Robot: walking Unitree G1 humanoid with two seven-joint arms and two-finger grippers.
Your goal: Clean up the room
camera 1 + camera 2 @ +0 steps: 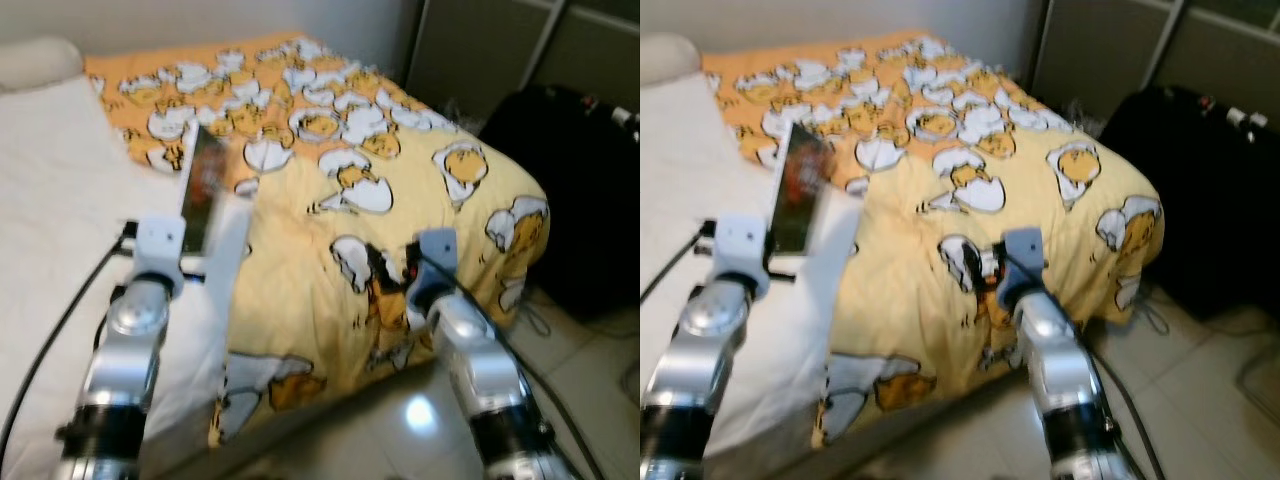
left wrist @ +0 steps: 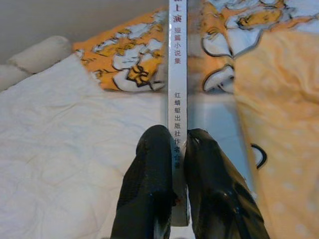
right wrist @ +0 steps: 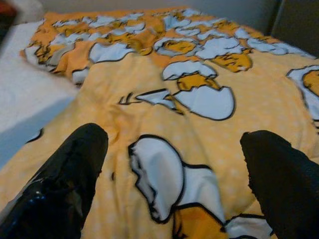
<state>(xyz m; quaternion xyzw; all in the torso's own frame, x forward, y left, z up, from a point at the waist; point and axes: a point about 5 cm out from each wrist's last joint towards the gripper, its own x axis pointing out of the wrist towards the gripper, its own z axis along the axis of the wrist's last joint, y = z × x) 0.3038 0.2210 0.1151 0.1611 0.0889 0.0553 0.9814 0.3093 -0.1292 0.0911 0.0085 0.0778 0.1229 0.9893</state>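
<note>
While the left pincer (image 2: 179, 149) grips a thin book (image 1: 203, 185) by its spine, upright above the bed (image 1: 60, 200), the tidying looks to be at the carry stage.

The book is lifted over the seam where the white sheet (image 2: 75, 134) meets the yellow egg-print quilt (image 1: 400, 170); the next move, I judge, calls for finding a proper place for it and keeping it clamped on the way. The right pincer (image 3: 174, 164) hangs open over the quilt, holding nothing. The left wrist view shows printed characters down the spine; the head views add the black bag (image 1: 570, 180) on the floor beside the bed.
</note>
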